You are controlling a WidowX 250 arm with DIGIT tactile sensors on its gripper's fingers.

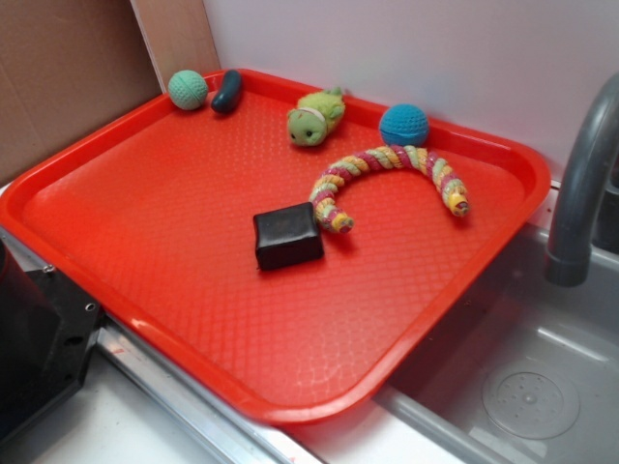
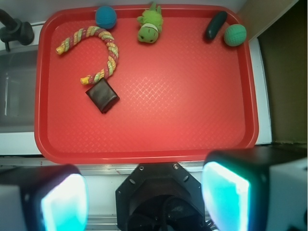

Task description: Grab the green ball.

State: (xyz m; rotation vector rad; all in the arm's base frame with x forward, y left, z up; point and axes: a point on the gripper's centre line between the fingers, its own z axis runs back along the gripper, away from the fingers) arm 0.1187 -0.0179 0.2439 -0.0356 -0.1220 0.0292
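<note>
The green ball (image 1: 188, 89) (image 2: 235, 35), a small teal-green crocheted ball, rests in the far left corner of the red tray (image 1: 174, 319) in the exterior view, and in the top right corner in the wrist view. A dark oblong piece (image 1: 227, 92) (image 2: 215, 26) lies right beside it. My gripper (image 2: 144, 199) hangs high above the tray's near edge, far from the ball. It is open, the two glowing teal pads (image 2: 226, 192) wide apart with nothing between them. The gripper itself does not show in the exterior view.
On the tray also lie a blue knitted ball (image 1: 403, 125) (image 2: 106, 17), a yellow-green plush animal (image 1: 315, 117) (image 2: 149, 29), a striped rope toy (image 1: 387, 179) (image 2: 98, 50) and a black block (image 1: 287, 235) (image 2: 102, 95). A grey faucet (image 1: 580, 184) and sink (image 1: 522, 387) stand to the right.
</note>
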